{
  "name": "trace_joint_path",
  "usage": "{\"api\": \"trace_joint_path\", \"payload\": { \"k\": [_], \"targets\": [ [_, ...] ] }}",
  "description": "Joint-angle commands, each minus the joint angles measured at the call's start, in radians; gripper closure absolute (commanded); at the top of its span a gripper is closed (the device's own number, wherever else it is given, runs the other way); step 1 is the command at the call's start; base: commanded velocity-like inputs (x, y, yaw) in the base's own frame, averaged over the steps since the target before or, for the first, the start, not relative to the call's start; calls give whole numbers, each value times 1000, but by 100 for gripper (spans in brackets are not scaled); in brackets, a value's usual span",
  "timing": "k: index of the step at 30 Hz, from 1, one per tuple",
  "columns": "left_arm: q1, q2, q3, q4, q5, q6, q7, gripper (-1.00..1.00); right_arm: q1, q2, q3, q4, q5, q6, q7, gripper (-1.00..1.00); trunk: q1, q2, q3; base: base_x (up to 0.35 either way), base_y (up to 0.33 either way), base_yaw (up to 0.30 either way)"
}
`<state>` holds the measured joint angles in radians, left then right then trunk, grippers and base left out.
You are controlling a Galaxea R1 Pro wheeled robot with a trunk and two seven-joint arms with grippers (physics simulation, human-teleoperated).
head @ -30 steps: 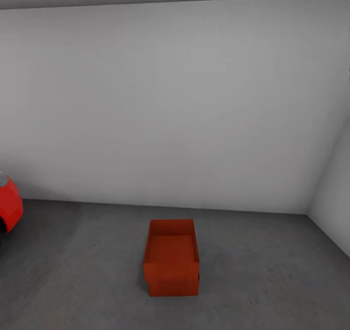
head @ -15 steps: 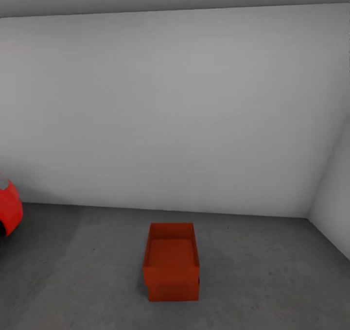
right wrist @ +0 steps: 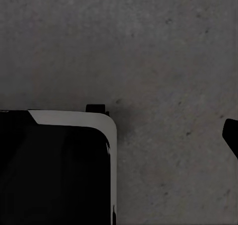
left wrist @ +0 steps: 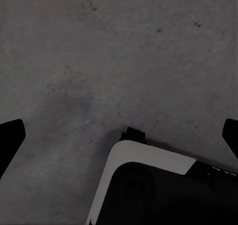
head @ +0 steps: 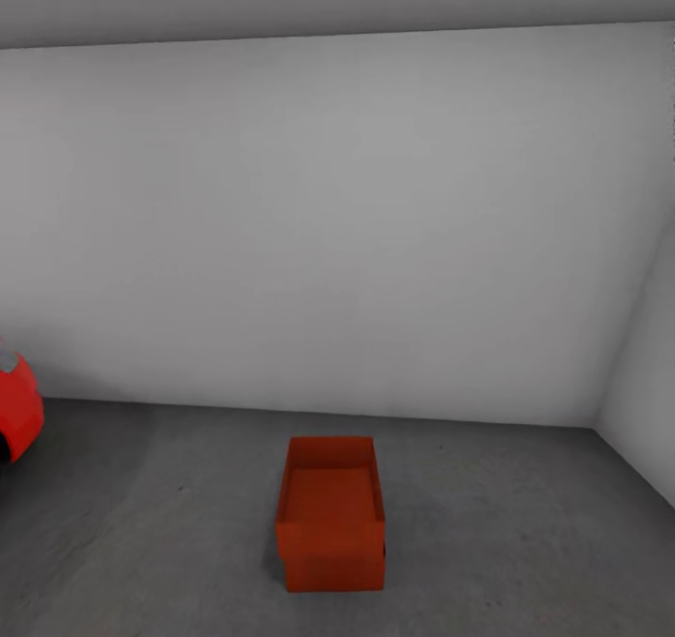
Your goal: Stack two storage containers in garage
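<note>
In the garage, the two storage containers stand stacked on the dark grey concrete floor (head: 525, 534) near the back wall. The upper orange-red container (head: 330, 496) is open-topped and sits squarely on the lower container (head: 334, 571), of which a low front strip shows. In the left wrist view, my left gripper (left wrist: 119, 135) is open over bare concrete, with its dark fingertips (left wrist: 10, 138) at the picture's two edges and nothing between them. My right gripper (right wrist: 119, 135) also hangs over concrete, with one fingertip (right wrist: 231, 135) showing at the edge, spread wide and holding nothing.
A glossy red car (head: 17, 412) pokes in at the far left. The pale grey back wall (head: 328, 224) meets a side wall (head: 647, 384) at the right corner. My black-and-white base (left wrist: 158, 195) (right wrist: 54, 170) lies under both wrists.
The whole head picture has slid down a little, so the camera moved. The stacked containers and the car keep their places on the floor.
</note>
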<state>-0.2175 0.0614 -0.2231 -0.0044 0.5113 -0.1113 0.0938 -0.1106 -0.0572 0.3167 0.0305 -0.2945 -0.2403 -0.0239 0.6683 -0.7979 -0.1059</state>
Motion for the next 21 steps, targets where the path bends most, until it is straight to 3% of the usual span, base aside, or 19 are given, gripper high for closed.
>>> {"api": "trace_joint_path", "payload": {
  "k": [1, 14, 16, 18, 21],
  "targets": [
    [-1, 0, -9, 0, 7, -2, 3, -100, -1, 0, 8, 3, -8, -6, -1, -100, 0, -1, 0, 0, 0, 0],
    [0, -13, -7, 2, 11, 3, -2, -100, -2, -1, 8, 3, -8, -2, 0, -100, 0, -1, 21, 0, 0, 0],
    [1, -24, -11, 4, -2, 9, -5, -100, -2, -1, 8, 3, -8, -2, 0, -100, 0, -1, 24, 0, 0, 0],
    [11, -34, -13, 4, -63, 10, -7, -100, -3, -1, 8, 3, -9, -2, -1, -100, 0, -1, 28, 0, 0, 0],
    [14, -37, -13, 4, -102, 6, -6, -100, -2, -1, 8, 3, -10, -3, -1, -100, 0, -1, 32, 0, 0, 0]
  ]
}}
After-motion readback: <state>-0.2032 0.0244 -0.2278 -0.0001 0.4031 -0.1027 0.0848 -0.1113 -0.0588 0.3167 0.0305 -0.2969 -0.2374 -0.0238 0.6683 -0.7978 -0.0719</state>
